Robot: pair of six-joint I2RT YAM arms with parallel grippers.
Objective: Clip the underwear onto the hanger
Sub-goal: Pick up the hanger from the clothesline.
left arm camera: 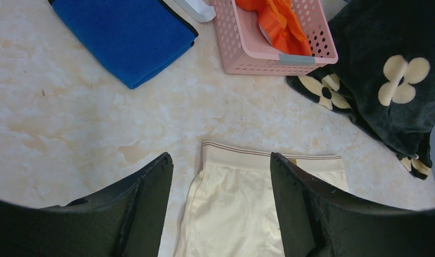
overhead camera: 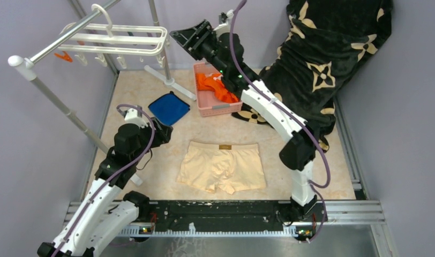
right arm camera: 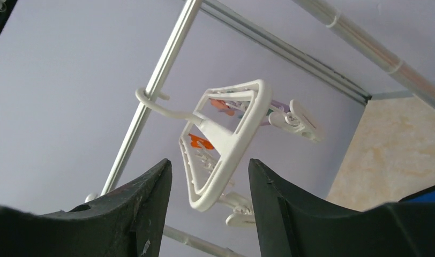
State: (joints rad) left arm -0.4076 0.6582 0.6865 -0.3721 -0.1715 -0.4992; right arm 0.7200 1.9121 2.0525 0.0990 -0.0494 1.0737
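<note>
The pale peach underwear lies flat on the table, waistband and small label toward the back. My left gripper hovers left of it, open; in the left wrist view its fingers frame the waistband's left corner from above, holding nothing. The white hanger hangs by its hook from the rack's top bar, with small clips dangling under it. My right gripper is raised beside the hanger's right end. It is open, and the frame's near corner shows just beyond its fingertips, untouched.
A pink basket with orange clothes stands at the back centre. A blue folded cloth lies to its left. A black flowered blanket fills the back right. The grey rack pole slants along the left side.
</note>
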